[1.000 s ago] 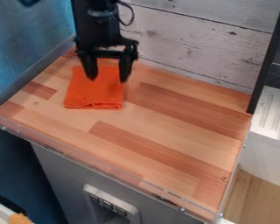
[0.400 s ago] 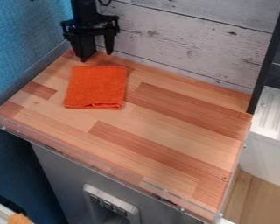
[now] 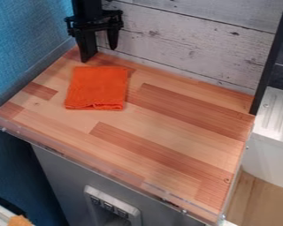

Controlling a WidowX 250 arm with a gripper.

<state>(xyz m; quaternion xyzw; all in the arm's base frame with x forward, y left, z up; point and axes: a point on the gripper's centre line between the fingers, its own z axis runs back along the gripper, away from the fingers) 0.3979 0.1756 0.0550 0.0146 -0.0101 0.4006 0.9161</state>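
The orange cloth (image 3: 97,88) lies folded flat towards the worktop's (image 3: 162,132) back left corner. It looks light, soft and limp, likely easiest to pinch at an edge or corner. Just behind it, the gripper (image 3: 99,54) hangs with its fingers spread well apart, holding nothing.

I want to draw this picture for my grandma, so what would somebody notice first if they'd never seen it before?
Probably the bright orange folded cloth, lying flat toward the back left of the striped wooden tabletop. Next comes the black two-finger robot gripper, hanging open just behind the cloth. The textured blue wall on the left stands out too.
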